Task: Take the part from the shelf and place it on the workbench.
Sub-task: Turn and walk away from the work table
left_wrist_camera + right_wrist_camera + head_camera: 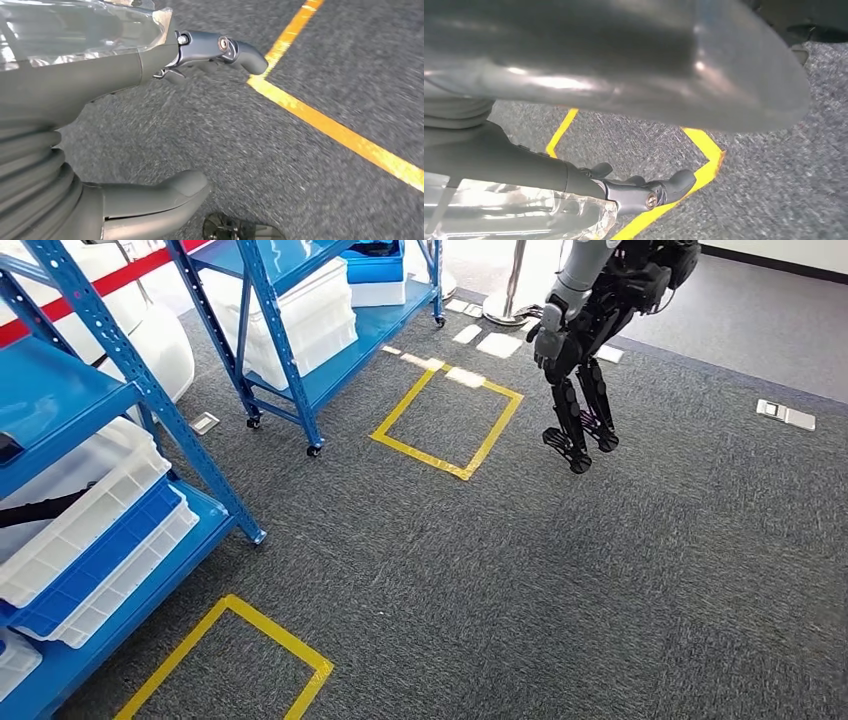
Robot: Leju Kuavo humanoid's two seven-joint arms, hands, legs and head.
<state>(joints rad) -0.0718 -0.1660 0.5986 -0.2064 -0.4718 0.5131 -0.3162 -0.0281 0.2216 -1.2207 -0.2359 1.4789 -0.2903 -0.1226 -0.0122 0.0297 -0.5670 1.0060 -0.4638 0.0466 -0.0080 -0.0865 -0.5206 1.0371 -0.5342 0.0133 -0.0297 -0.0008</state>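
Grey left hand (150, 125) open and empty, above carpet (260, 150)

We look down from the head at grey carpet (560, 570), blue shelves (150, 400) at left. Our left wrist camera skims low past the left hand (150, 125); our right wrist does likewise. All three share carpet and yellow tape (659, 210).

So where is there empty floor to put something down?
The carpet inside the far yellow square is bare, and so is the near yellow square. The wide grey carpet between them is free too. It is crowded on the blue shelves, stacked with white bins, and near the other robot.
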